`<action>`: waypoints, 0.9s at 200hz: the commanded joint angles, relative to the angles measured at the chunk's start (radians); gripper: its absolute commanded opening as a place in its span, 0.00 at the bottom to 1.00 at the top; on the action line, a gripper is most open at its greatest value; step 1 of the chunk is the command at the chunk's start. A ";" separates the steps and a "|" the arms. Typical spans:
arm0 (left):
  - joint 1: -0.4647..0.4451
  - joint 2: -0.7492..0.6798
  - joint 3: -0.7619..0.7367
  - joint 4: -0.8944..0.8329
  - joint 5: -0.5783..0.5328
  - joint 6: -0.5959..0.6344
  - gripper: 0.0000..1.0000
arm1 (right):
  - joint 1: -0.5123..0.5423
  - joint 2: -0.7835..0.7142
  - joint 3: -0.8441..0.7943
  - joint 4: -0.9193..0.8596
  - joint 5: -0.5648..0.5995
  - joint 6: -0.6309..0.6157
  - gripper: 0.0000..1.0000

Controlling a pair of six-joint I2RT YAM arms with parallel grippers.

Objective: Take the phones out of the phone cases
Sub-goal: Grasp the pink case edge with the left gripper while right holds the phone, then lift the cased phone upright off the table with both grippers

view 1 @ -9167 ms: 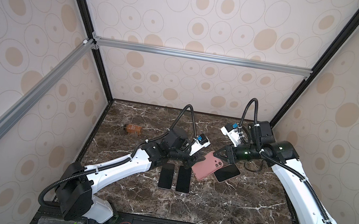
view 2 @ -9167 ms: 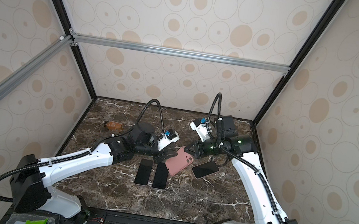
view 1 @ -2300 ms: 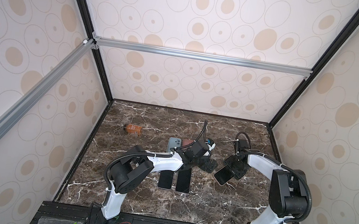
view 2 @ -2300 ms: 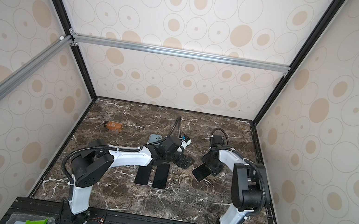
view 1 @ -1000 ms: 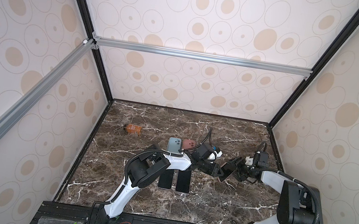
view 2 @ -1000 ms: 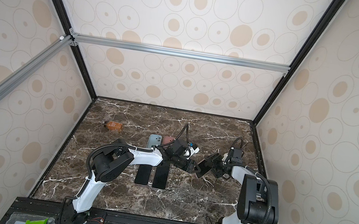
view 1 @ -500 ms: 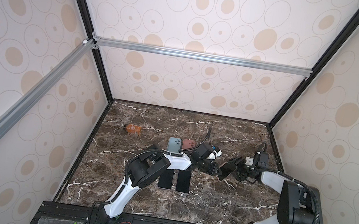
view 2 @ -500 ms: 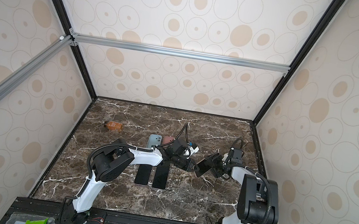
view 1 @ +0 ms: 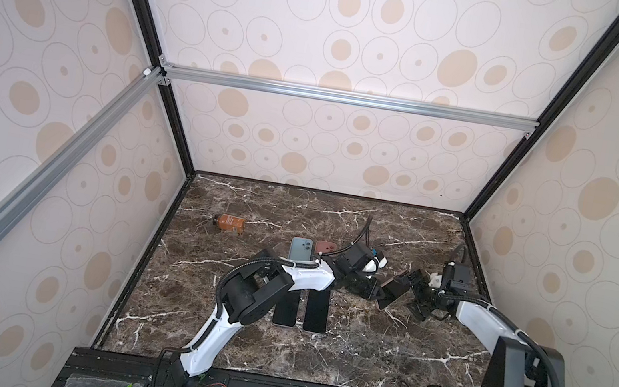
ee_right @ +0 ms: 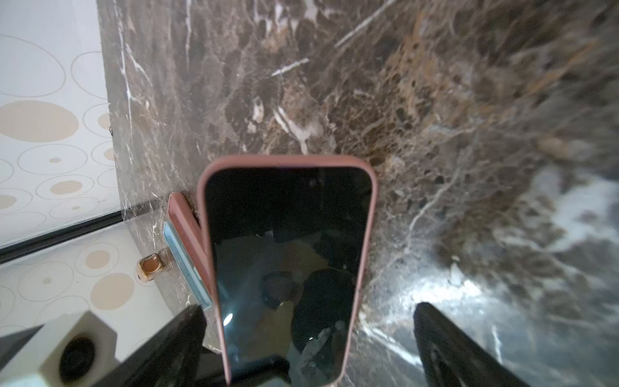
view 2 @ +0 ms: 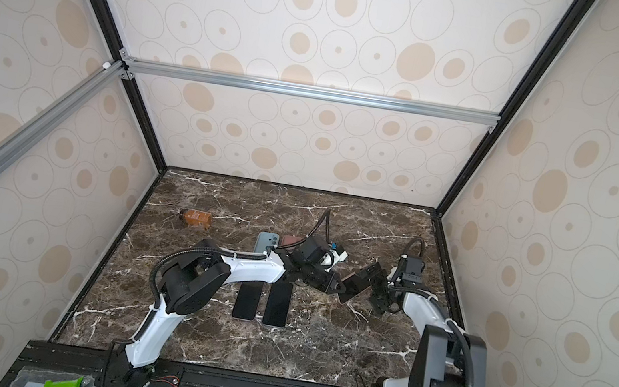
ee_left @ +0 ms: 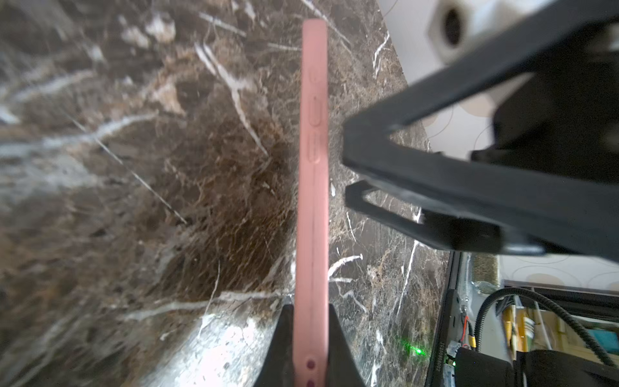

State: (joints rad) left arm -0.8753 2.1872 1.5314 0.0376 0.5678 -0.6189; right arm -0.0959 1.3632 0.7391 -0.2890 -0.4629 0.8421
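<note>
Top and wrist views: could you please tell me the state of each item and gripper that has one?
left gripper: shut on the pink case.
right gripper: open, straddling the phone.
pink case: held, phone inside.
phone: in its case, screen dark.
black phones: two, uncased, lying flat side by side.
bottle: lying on its side.

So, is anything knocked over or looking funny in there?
The small brown bottle lies on its side, alone near the table's left edge. Also, the pink-cased phone isn't lying flat: the left gripper holds it up on its edge.
</note>
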 commanded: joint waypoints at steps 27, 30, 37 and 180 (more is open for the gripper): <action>0.059 -0.186 0.067 -0.018 -0.049 0.128 0.00 | -0.004 -0.249 0.151 -0.103 0.102 -0.087 1.00; 0.063 -0.197 0.062 -0.013 -0.047 0.133 0.00 | -0.004 -0.261 0.155 -0.098 0.101 -0.095 0.99; 0.073 -0.225 0.049 0.001 -0.047 0.143 0.00 | -0.004 -0.282 0.169 -0.087 0.092 -0.114 0.98; 0.137 -0.680 -0.305 0.183 -0.187 0.471 0.00 | 0.056 -0.322 0.341 0.133 -0.372 -0.503 0.98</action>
State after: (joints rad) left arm -0.7361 1.6039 1.2839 0.1196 0.3981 -0.2321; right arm -0.0826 1.0500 1.0279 -0.1913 -0.7116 0.4389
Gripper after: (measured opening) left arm 0.121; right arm 0.975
